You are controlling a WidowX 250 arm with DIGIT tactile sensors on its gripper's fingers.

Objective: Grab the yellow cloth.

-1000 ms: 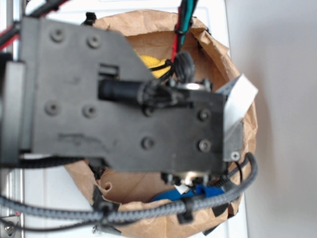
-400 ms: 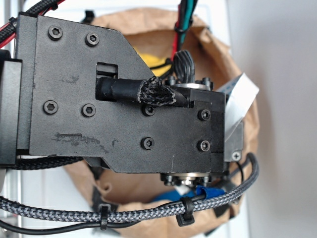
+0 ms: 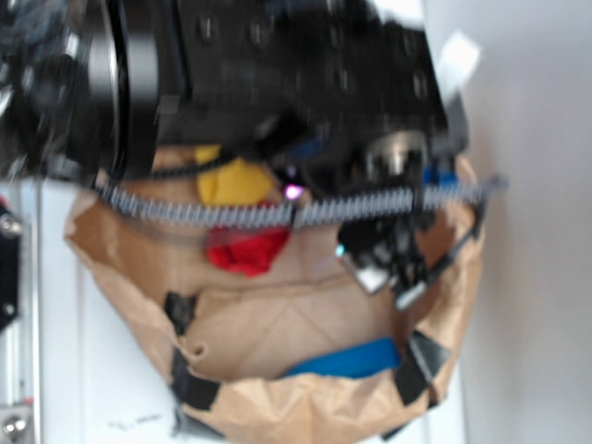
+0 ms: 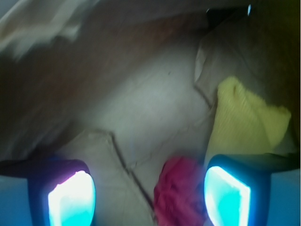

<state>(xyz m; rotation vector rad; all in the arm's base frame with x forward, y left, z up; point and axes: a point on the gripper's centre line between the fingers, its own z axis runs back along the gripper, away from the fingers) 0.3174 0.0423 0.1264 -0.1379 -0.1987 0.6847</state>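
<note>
A crumpled brown paper bag (image 3: 277, 342) fills the scene, its rolled rim ringing everything inside. The blurred black arm (image 3: 268, 65) and a braided cable (image 3: 277, 213) cross its upper part in the exterior view, hiding some of the contents. The yellow cloth (image 4: 247, 117) lies on the bag floor by the paper wall, just beside the red cloth (image 4: 178, 190). A flat blue object (image 3: 347, 359) rests well apart, near the lower rim. The gripper (image 4: 148, 200) hangs spread wide, empty, with the red cloth between its lit fingertips (image 4: 70, 200) and the yellow cloth just beyond the right one.
</note>
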